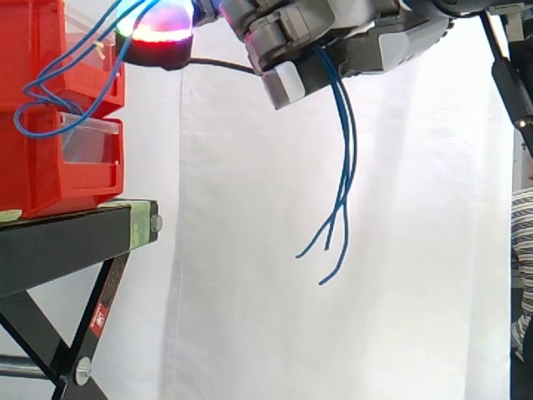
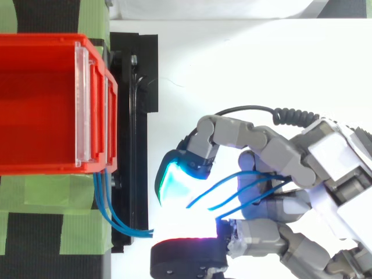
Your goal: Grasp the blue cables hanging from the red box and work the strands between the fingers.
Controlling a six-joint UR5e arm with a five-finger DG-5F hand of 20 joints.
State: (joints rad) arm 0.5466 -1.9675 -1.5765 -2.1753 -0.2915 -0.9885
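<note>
Curling round the blue cables [image 1: 342,200], the fingers [image 2: 244,135] and thumb grasp the strands against the palm; in the top view three blue strands run across the gap between a cyan-green glowing pad [image 2: 174,185] above and a red-magenta glowing pad [image 2: 186,240] at the bottom edge. The hand [image 2: 314,163] fills the lower right of the top view and sits along the top edge of the side view. In the side view the strands' loose ends hang below the hand in the middle of the frame, splaying apart at their tips. To the upper left the cables loop back to the stacked red bins [image 1: 42,167], leaving them at their front lower corner in the top view. The bins stand on a black stand [image 1: 58,242] with green tape [image 2: 52,192], before the white curtain [image 1: 250,275].
</note>
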